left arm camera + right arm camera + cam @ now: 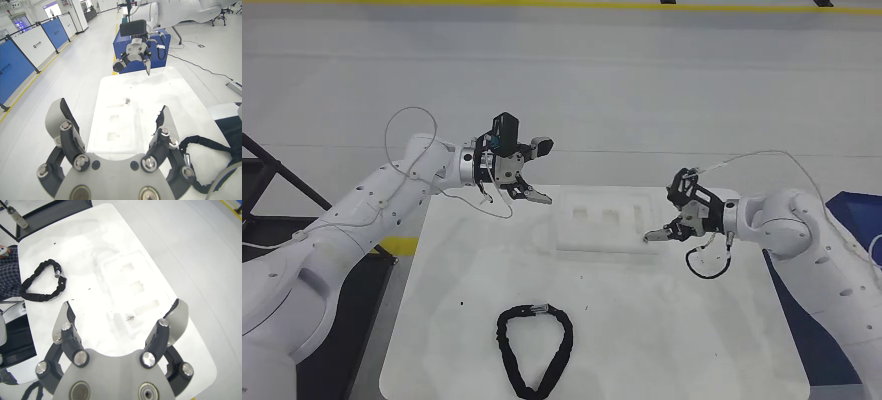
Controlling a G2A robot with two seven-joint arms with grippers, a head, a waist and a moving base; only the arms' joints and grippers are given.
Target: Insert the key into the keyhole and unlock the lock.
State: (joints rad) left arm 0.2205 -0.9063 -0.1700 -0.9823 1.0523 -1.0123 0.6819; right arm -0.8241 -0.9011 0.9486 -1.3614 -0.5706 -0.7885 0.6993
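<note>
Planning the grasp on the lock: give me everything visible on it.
The lock is a chain in a black, fabric-looking sleeve. It lies flat as a rough closed loop on the table, near the robot-side edge. Its two ends meet at a short shiny metal cylinder on the far side of the loop. Only the table touches it. The keyhole is too small to make out.
</note>
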